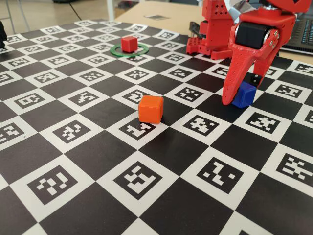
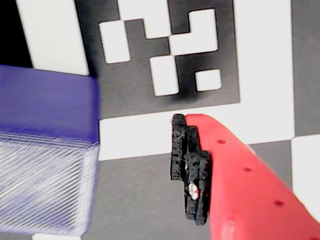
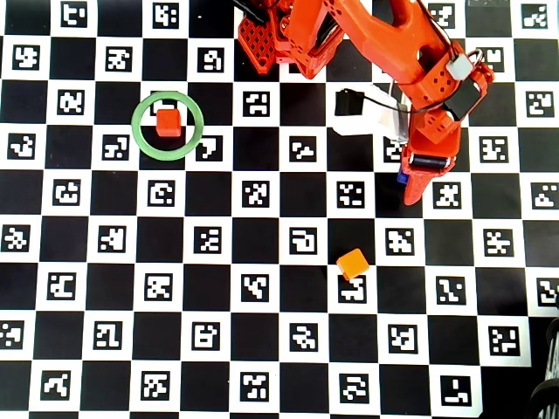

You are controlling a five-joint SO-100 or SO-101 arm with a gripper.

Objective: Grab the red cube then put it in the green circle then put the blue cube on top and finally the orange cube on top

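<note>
Red cube [image 1: 129, 43] already sits inside green circle [image 1: 128, 50]; blue-cube step underway. Hand [image 1: 239, 98] is low over the worktop [image 1: 161, 161], jaws parted around blue cube [image 1: 243, 94], not yet clamped. Next: close, lift, carry onto red. Orange cube [image 1: 150, 108] waits mid-board.

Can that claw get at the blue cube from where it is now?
Probably yes. The claw is already down beside the blue cube, open, and the wrist view shows a clear gap between the cube and the padded finger. Nothing else lies nearby.
</note>
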